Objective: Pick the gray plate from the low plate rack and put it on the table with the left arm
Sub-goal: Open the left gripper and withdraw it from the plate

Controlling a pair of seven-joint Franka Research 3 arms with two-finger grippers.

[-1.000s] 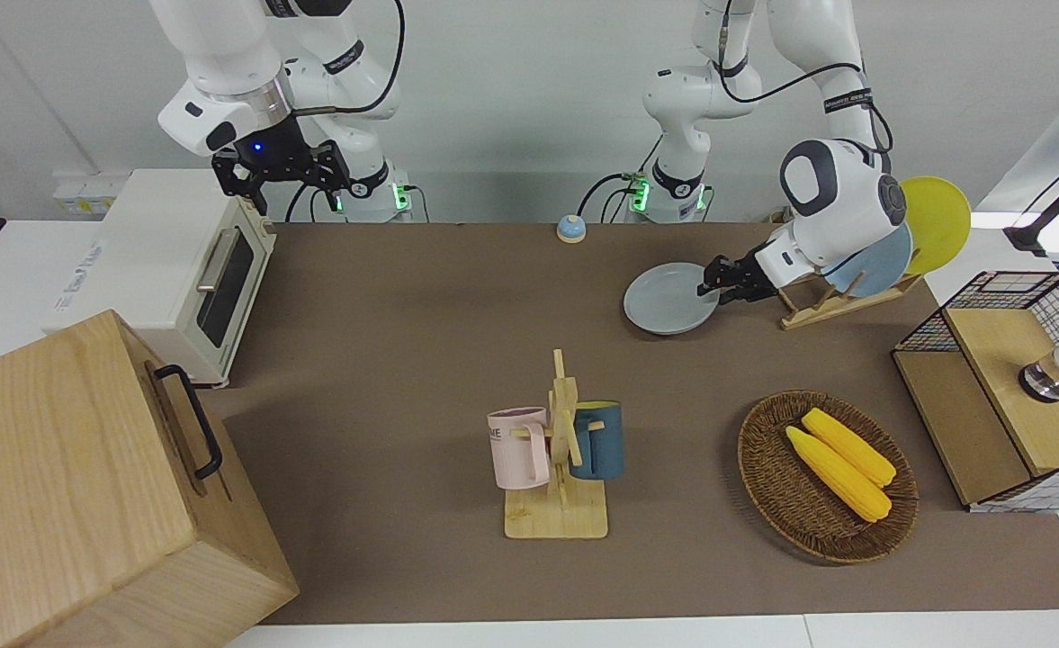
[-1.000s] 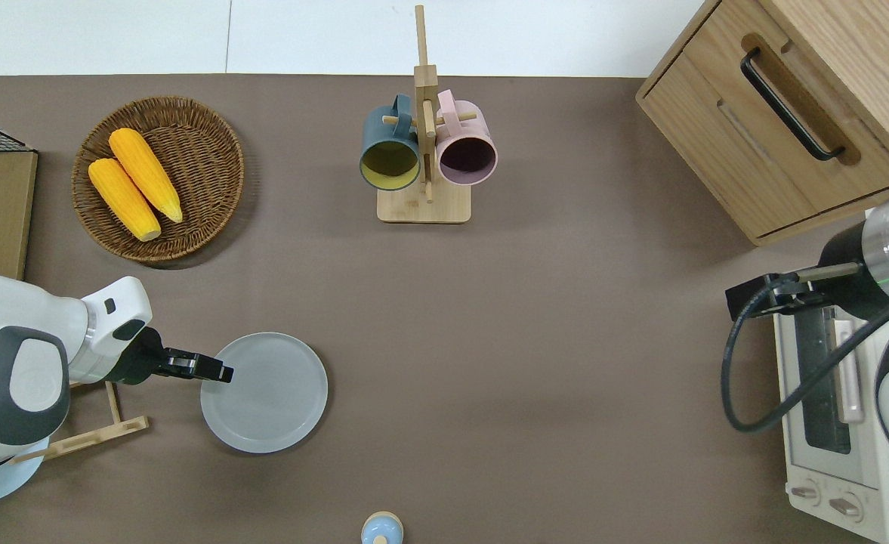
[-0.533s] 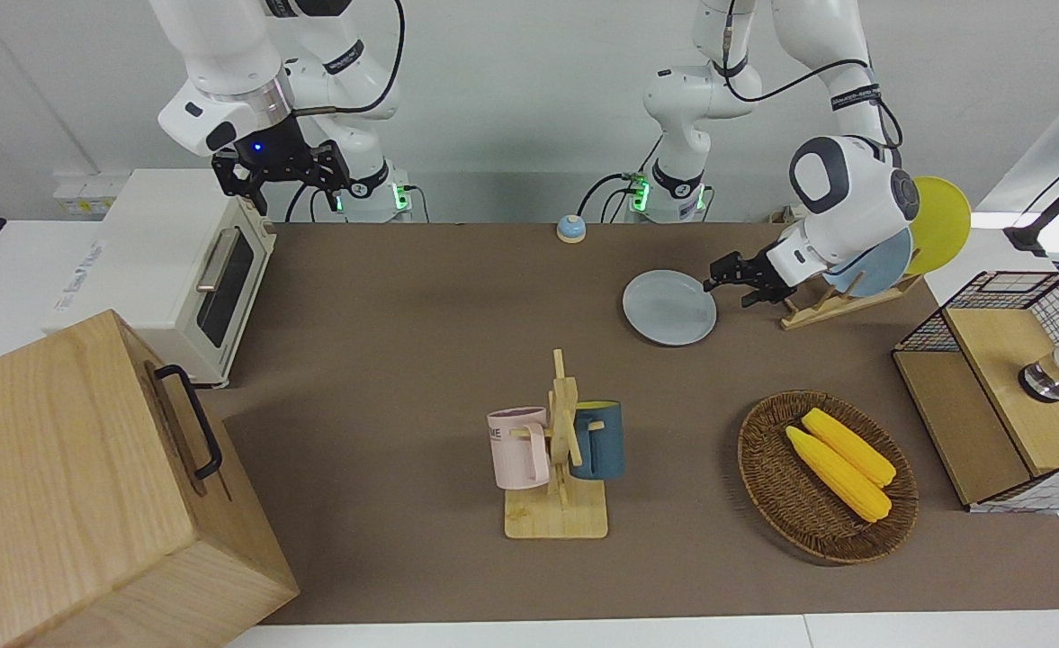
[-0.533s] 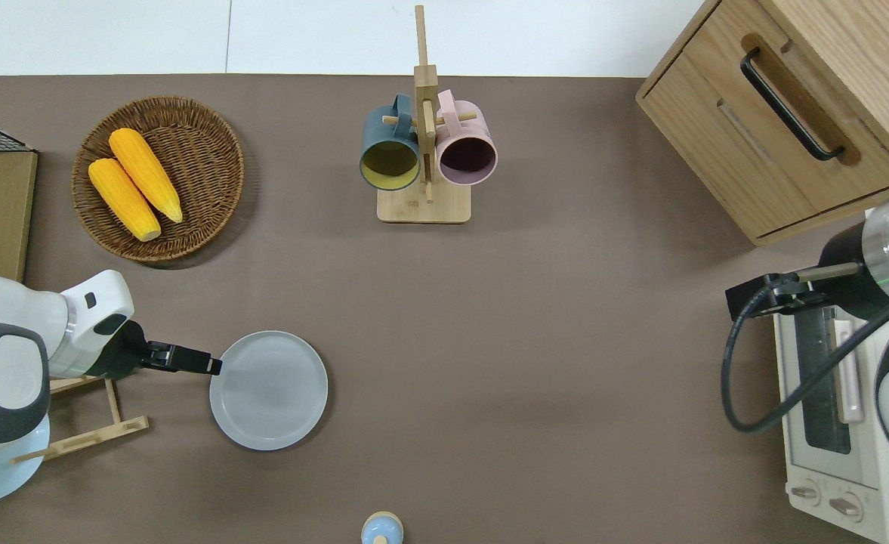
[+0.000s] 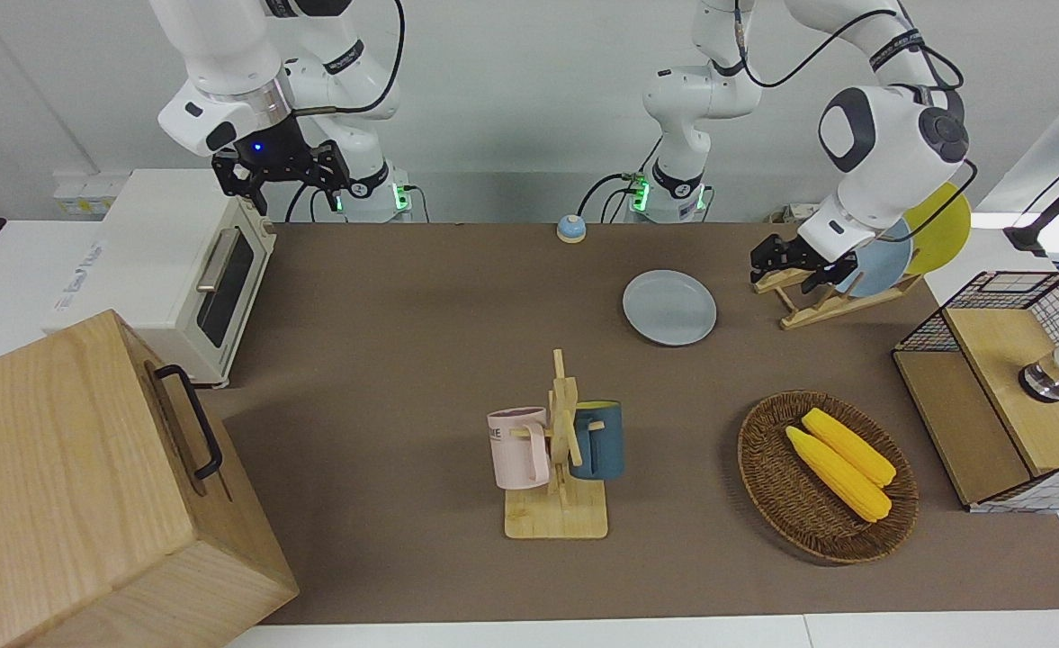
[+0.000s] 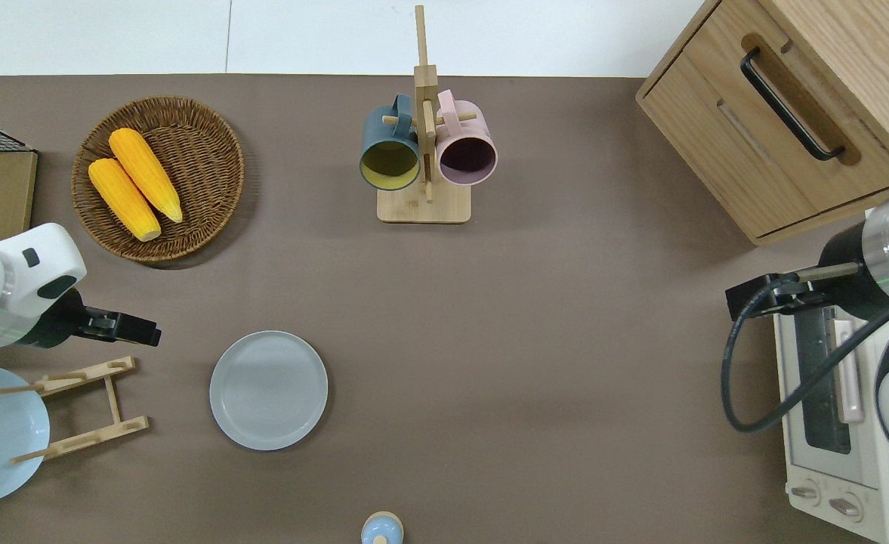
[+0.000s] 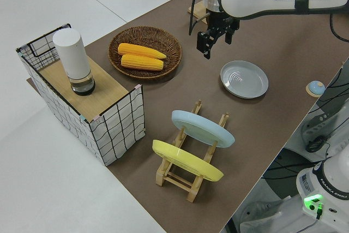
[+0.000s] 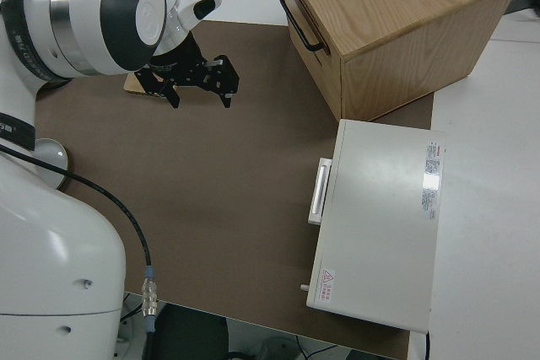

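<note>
The gray plate (image 5: 669, 307) lies flat on the table's brown mat (image 5: 421, 342), beside the low plate rack (image 5: 819, 304) and toward the right arm's end from it. It also shows in the overhead view (image 6: 269, 390) and the left side view (image 7: 244, 79). My left gripper (image 6: 154, 333) is open and empty, up in the air over bare mat between the rack (image 6: 81, 408) and the corn basket, apart from the plate. The rack holds a light-blue plate (image 5: 880, 261) and a yellow plate (image 5: 943, 220). The right arm, with its gripper (image 5: 282, 178) open, is parked.
A wooden mug stand (image 5: 560, 450) with a pink and a dark-blue mug stands mid-table. A wicker basket (image 5: 767, 481) holds two corn cobs. A wire-sided box (image 5: 1006, 387) is at the left arm's end. A toaster oven (image 5: 178, 270), a wooden cabinet (image 5: 70, 486) and a small blue bell (image 5: 570, 229) are also here.
My left gripper let go of the gray plate, then drew back toward the left arm's end and rose. The plate settled flat on the mat. The right arm has not moved.
</note>
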